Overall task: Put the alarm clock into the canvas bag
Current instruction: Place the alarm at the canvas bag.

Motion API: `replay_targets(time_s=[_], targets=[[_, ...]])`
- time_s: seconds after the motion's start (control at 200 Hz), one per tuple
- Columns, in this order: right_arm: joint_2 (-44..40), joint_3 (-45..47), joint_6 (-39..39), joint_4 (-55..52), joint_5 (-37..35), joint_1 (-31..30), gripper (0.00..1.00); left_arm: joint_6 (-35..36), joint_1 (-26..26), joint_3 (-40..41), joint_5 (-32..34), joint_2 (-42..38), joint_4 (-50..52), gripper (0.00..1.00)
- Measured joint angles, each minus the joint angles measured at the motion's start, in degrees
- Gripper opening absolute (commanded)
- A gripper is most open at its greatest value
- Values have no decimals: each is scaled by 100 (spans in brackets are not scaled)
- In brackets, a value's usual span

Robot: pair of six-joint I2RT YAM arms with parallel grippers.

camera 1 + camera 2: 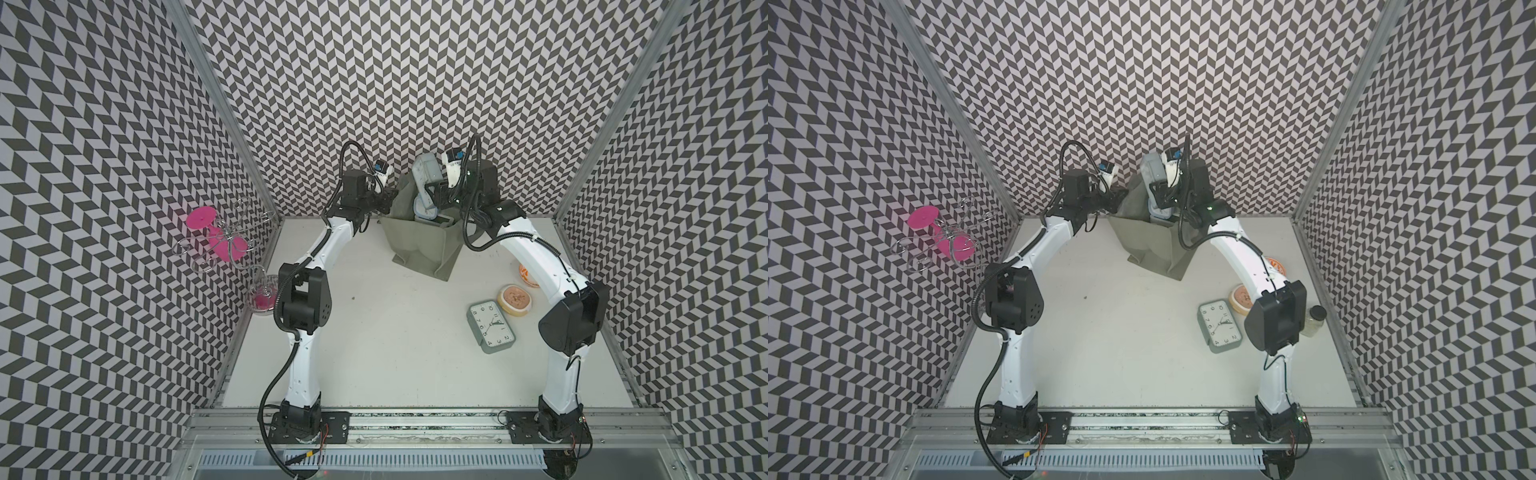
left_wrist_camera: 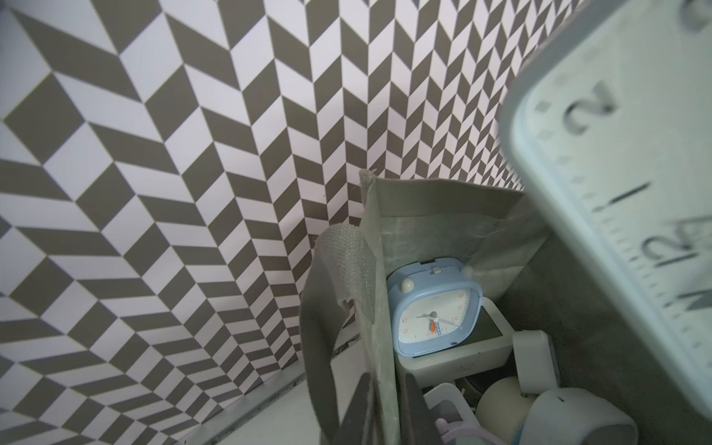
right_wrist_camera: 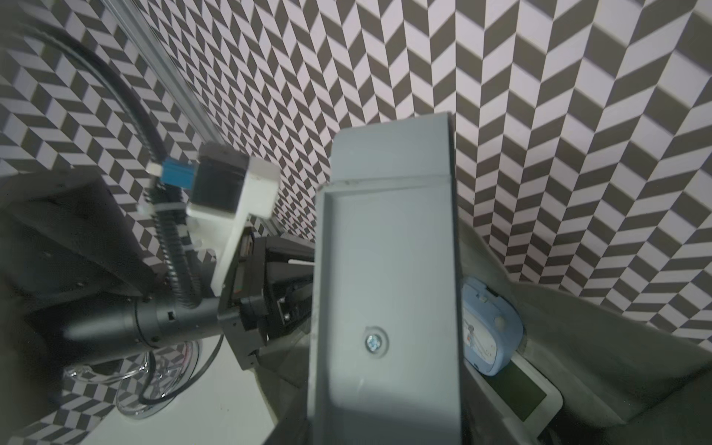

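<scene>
We hold the alarm clock (image 1: 424, 172) on end, face leftward, over the canvas bag (image 1: 419, 247). The right gripper (image 1: 434, 192) apparently clamps it; the left gripper (image 2: 389, 408) pinches the rim.

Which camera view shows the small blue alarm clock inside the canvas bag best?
The left wrist view: the blue alarm clock shows its dial, inside the canvas bag. The right wrist view shows only part of it, past the grey clock; both top views catch a sliver.
</scene>
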State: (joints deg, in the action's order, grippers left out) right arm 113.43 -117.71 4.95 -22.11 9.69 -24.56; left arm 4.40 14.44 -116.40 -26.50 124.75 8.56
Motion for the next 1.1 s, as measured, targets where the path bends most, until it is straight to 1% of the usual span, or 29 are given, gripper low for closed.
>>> replay_targets(time_s=[0.035,0.16,0.32,0.456,0.551,0.696,0.776,0.826,0.871,0.936,1.006,1.036,1.061,1.101], targets=[[22,0,-33,-90,39,7,31,17,22,0,-35,-2,4,0],[31,85,-133,-341,240,90,31,39,122,0,-103,-39,11,0],[31,435,-223,-479,511,295,31,2,286,2,-127,-162,50,0],[31,629,-280,-734,586,398,31,-90,426,31,-133,-376,70,0],[31,761,-337,-822,708,444,31,-118,551,205,-144,-623,63,0],[68,815,-459,-1012,1139,485,32,-98,763,431,-131,-887,66,0],[184,791,-479,-1025,1362,533,32,-83,844,450,-101,-905,66,0],[321,699,-472,-1062,1480,570,34,-83,874,459,-66,-905,68,0],[496,573,-450,-1095,1576,621,39,-83,885,468,-33,-905,68,0],[730,348,-387,-1121,1727,713,52,-85,890,476,13,-905,74,0],[892,177,-323,-1091,1714,793,78,-90,885,476,66,-905,83,0],[920,160,-295,-1086,1663,824,87,-92,885,476,96,-905,83,0],[929,160,-291,-1088,1624,841,99,-96,890,476,122,-905,83,0],[929,160,-247,-1088,1528,868,99,-109,896,476,192,-905,83,0]])
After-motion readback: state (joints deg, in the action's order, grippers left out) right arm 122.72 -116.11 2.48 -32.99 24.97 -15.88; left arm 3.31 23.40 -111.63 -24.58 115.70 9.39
